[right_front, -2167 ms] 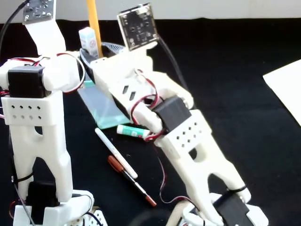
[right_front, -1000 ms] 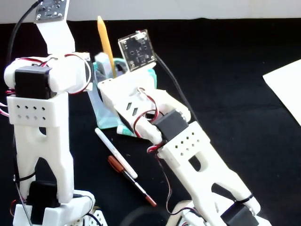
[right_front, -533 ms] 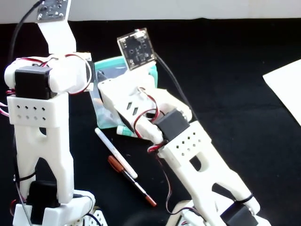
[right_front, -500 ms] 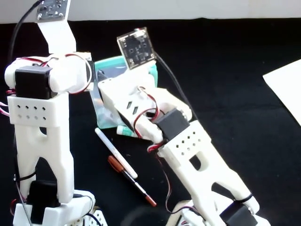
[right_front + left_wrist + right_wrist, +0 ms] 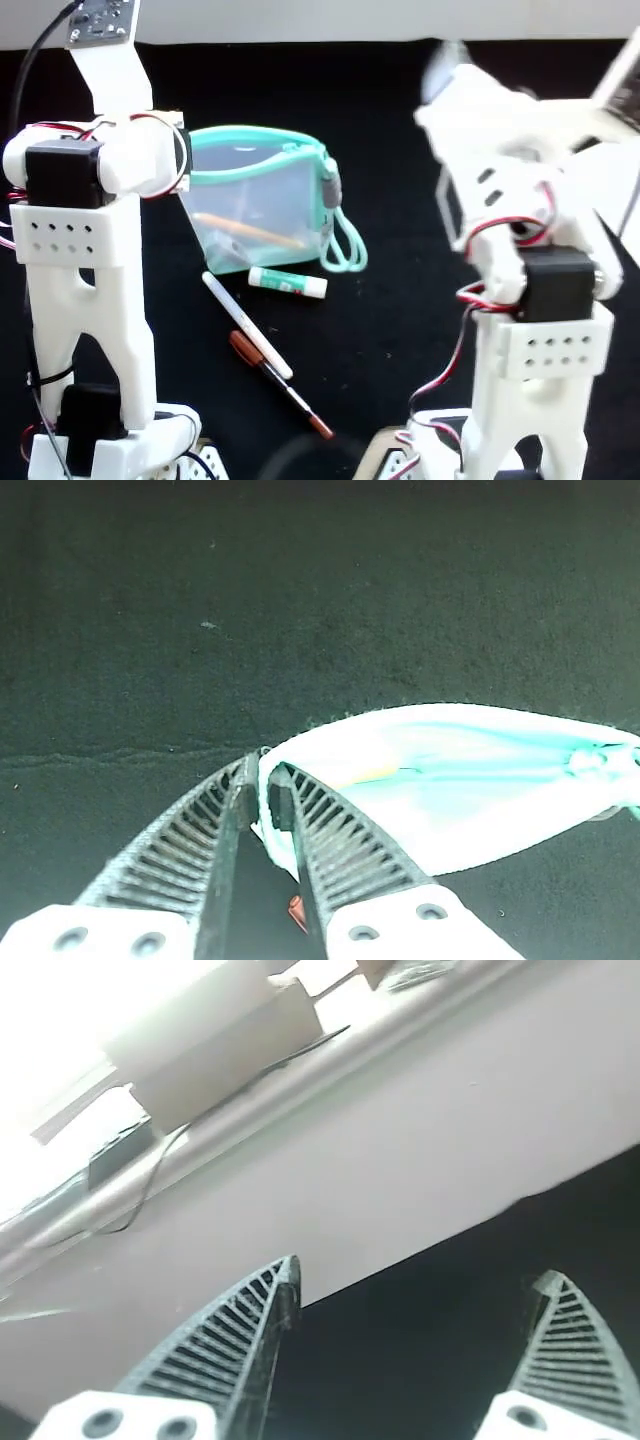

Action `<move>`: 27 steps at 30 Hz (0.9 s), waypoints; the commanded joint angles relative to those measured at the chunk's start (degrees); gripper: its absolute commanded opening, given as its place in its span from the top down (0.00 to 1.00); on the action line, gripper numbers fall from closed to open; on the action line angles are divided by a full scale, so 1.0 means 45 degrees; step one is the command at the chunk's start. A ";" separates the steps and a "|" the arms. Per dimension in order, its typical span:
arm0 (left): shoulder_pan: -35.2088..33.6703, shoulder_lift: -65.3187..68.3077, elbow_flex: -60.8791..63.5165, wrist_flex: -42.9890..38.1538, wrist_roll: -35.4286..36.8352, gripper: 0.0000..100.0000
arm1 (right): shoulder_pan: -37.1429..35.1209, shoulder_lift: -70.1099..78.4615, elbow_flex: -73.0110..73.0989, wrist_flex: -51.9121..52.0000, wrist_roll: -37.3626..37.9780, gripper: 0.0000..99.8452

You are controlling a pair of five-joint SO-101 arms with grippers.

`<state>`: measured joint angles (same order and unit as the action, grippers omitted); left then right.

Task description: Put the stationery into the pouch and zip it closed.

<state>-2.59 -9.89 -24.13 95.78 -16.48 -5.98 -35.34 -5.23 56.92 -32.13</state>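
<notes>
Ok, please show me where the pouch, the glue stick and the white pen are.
pouch (image 5: 270, 185), high view, its clear side wall.
glue stick (image 5: 288, 283), high view, middle of its tube.
white pen (image 5: 247, 325), high view, middle of its barrel.

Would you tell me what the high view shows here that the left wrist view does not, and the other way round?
The high view gives the glue stick, white pen and brown pen lying beside the pouch. The left wrist view gives the left gripper, shut on the pouch's rim. Both have the pouch and the black table.
</notes>
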 commanded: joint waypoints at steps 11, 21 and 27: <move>0.0147 0.0010 -0.0049 -0.0703 0.0078 0.99 | 0.0010 0.0791 0.4288 0.3858 1.1077 0.75; -0.0166 0.0010 -0.0049 -0.1817 0.0156 0.99 | -0.0908 -0.1201 1.0774 0.3780 1.6606 0.76; -0.1358 0.0107 -0.0850 -0.2227 0.1055 0.99 | -0.1963 -0.1338 1.1184 0.2413 1.4144 0.76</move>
<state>-5.67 -9.19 -24.40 86.55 -13.41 -12.57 -39.74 44.70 71.16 36.62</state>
